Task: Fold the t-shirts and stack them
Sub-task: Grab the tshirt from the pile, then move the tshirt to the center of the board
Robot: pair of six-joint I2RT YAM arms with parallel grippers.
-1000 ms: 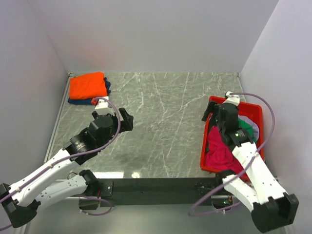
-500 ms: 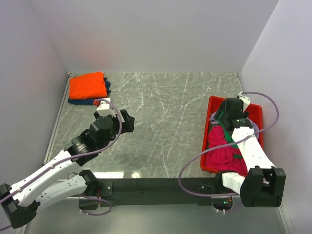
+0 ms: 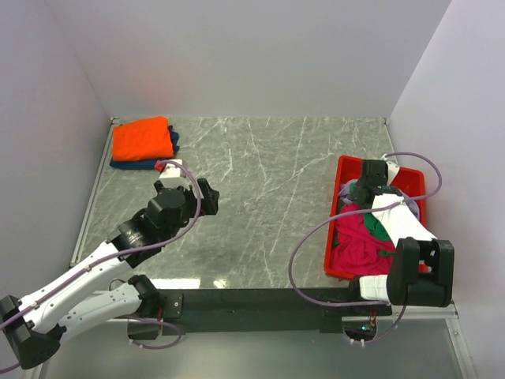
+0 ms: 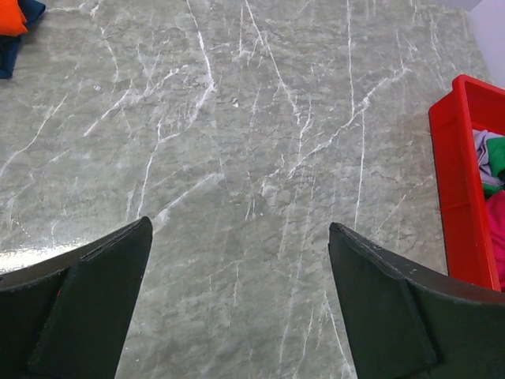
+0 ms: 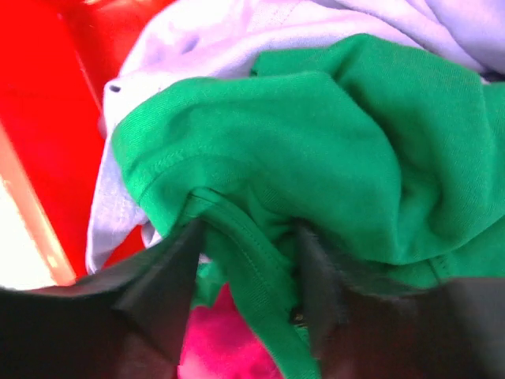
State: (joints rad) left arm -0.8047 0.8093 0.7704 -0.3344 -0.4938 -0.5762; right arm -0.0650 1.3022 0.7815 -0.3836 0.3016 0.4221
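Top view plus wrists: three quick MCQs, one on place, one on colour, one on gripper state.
1. Where is the orange shirt?
A) near-right corner
B) far-left corner of the table, on the navy shirt
C) mid-table
2. What colour is the cloth between the fingers of the right gripper?
A) green
B) orange
C) navy
3. The left gripper is:
A) shut on a shirt
B) open, empty
C) out of view
Answers:
1 B, the top view shows it lying on the navy one at far left.
2 A, a fold of the green shirt runs between them.
3 B, its fingers stand wide apart over bare table.
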